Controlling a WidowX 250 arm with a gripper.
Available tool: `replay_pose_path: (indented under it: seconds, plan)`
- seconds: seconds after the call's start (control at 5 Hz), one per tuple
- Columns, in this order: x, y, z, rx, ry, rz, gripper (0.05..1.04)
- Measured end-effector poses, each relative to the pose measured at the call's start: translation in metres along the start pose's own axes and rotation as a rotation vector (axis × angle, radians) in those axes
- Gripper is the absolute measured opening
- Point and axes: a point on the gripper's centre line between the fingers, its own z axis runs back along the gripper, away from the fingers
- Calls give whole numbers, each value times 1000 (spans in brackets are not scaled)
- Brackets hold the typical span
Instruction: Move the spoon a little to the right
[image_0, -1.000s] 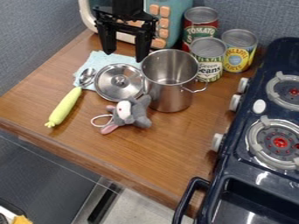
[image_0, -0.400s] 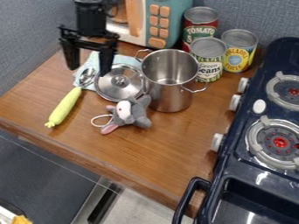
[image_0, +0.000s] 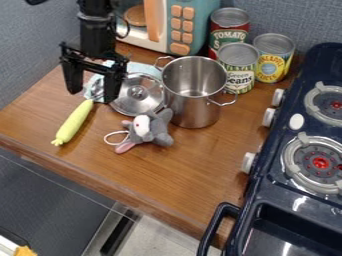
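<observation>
The black gripper (image_0: 92, 96) hangs over the left part of the counter, its two fingers spread wide apart with nothing held between them. Below and between them lies the spoon (image_0: 73, 121), its yellow-green handle pointing toward the front left. The spoon's metal bowl rests on a light blue cloth at the handle's upper end and is partly hidden by the gripper's right finger.
Right of the spoon are a metal lid (image_0: 139, 93), a grey plush mouse (image_0: 150, 129) and a steel pot (image_0: 194, 97). Cans (image_0: 238, 67) and a toy microwave (image_0: 182, 27) stand behind. A dark blue stove (image_0: 300, 145) borders the right side.
The gripper has moved left and then down toward the front, from behind the lid to over the spoon's bowl end. The spoon and the other objects have stayed in place.
</observation>
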Motion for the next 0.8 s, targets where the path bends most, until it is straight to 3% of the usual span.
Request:
replay_pose_path:
  seconds: [0.4, 0.6, 0.8]
  plan:
    - [-19, -4, -17, 51, 87, 10, 999]
    - [-18, 2, -18, 43, 73, 24, 999]
    - [-13, 9, -21, -19, 16, 61, 999]
